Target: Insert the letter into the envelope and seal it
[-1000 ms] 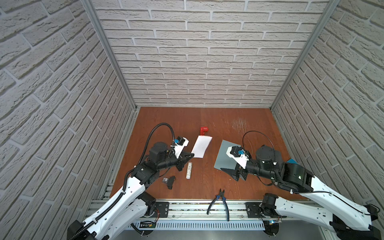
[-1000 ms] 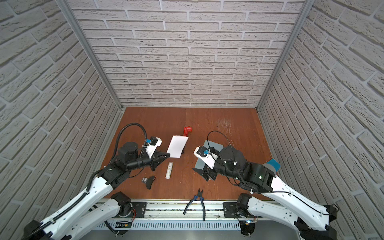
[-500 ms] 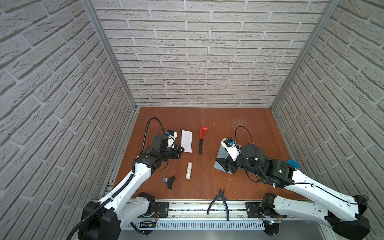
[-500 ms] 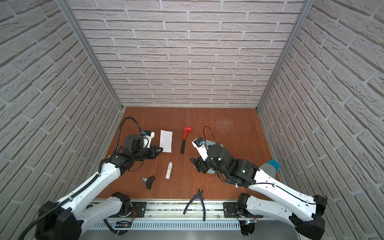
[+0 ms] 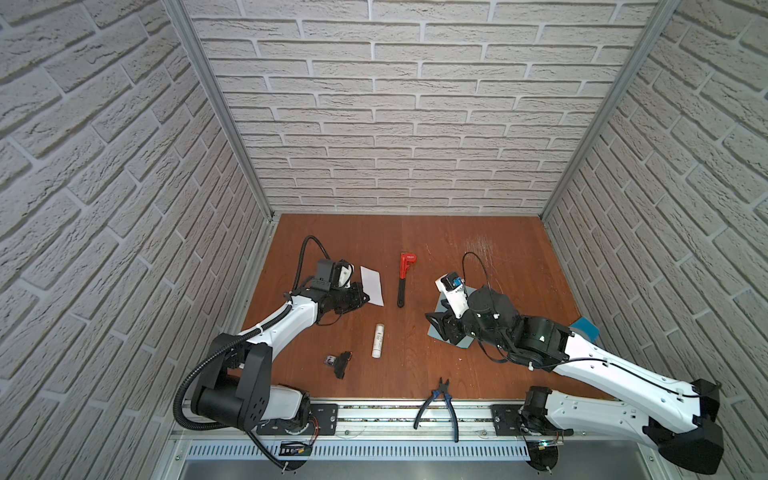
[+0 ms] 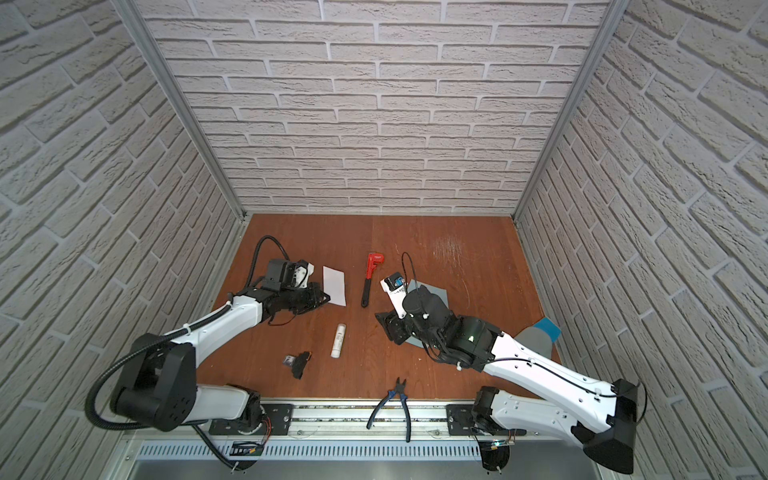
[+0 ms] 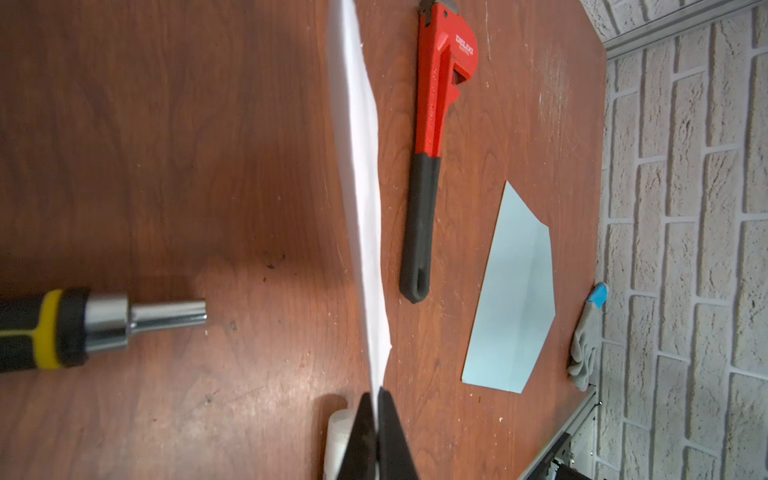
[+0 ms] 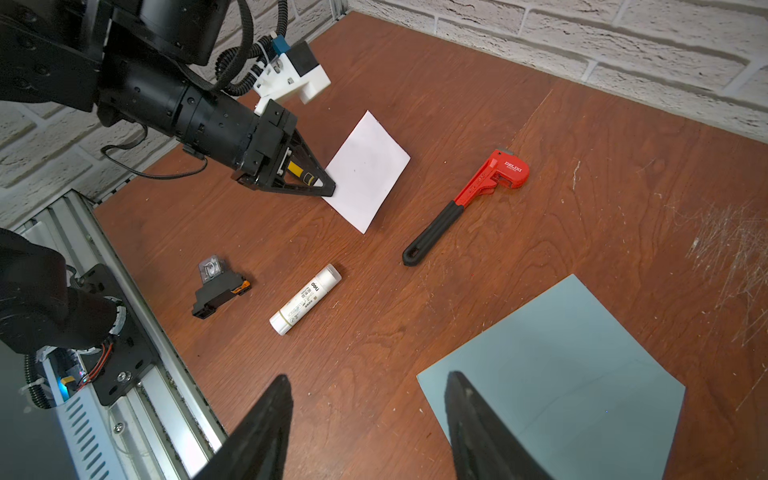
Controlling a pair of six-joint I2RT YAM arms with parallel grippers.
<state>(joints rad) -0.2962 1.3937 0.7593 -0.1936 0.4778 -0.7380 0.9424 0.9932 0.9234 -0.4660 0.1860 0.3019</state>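
Right wrist: left claw (image 8: pixel 330 189) on letter (image 8: pixel 368 174) edge, envelope (image 8: pixel 561 365) perhaps under right claw (image 8: pixel 368 376)

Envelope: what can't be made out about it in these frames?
Both top views: the right arm covers most of the envelope.
Right wrist view: the right claw and the picture's edge hide its near part; contact unclear.
Left wrist view: oblique, but clear enough to tell that it is open.
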